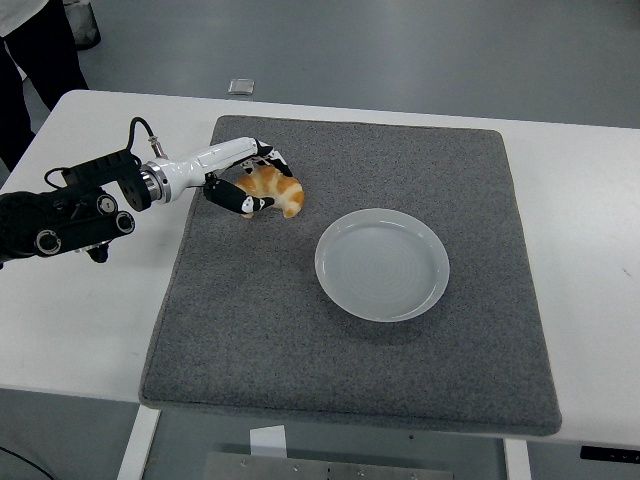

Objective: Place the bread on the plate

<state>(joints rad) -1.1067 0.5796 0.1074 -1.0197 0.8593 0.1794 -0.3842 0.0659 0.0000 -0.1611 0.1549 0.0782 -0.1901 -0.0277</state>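
Head view: left hand (243, 182) curls its fingers around the golden-brown croissant (274, 190), near the grey felt mat's (300, 330) far-left corner. Round white plate (382, 264) sits mid-mat, apart, open mat between. A person's dark trouser leg (40, 45) at the table's far-left corner.

The scene was evenly and brightly lit from overhead. Only soft, faint shadows were cast on the grey mat (340, 330). No glare was seen, and focus was kept sharp throughout.
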